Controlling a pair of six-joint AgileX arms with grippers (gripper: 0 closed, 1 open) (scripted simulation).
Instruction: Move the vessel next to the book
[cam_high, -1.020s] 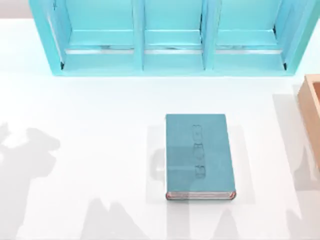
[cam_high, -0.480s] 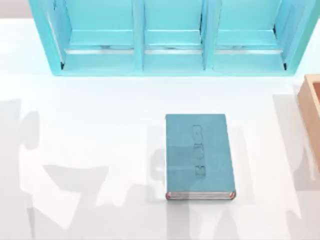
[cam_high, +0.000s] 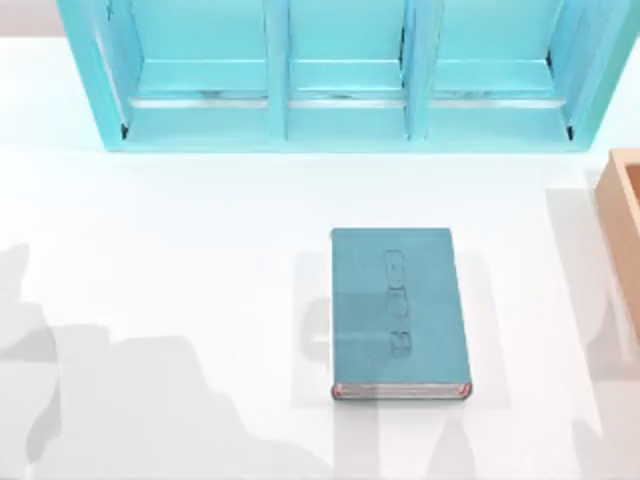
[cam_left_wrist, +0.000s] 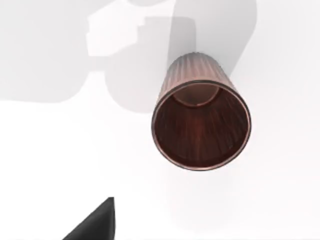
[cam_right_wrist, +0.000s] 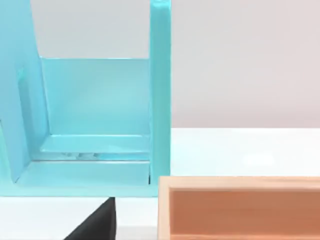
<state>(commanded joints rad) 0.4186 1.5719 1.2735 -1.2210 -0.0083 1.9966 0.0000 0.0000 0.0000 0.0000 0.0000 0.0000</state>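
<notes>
The vessel (cam_left_wrist: 201, 116) is a small pinkish-brown ribbed cup with a dark reddish-brown inside. It stands upright on the white table, and the left wrist view looks down into it. A dark part of my left gripper (cam_left_wrist: 95, 225) juts in at that view's edge, apart from the cup and holding nothing. The book (cam_high: 398, 312) is a thick teal hardcover with embossed marks. It lies flat right of the table's middle, pale page edges toward the front. A dark part of my right gripper (cam_right_wrist: 95, 222) shows before the shelf unit and the box.
A light-blue shelf unit (cam_high: 340, 120) with three bays runs along the back of the table (cam_high: 200, 220); one bay (cam_right_wrist: 95, 115) shows in the right wrist view. A tan wooden box (cam_high: 625, 230) sits at the right edge and is close to the right wrist camera (cam_right_wrist: 240, 207).
The arm shadow on the table's front left has changed shape and spread to the right. The book, the shelf unit and the box have not moved.
</notes>
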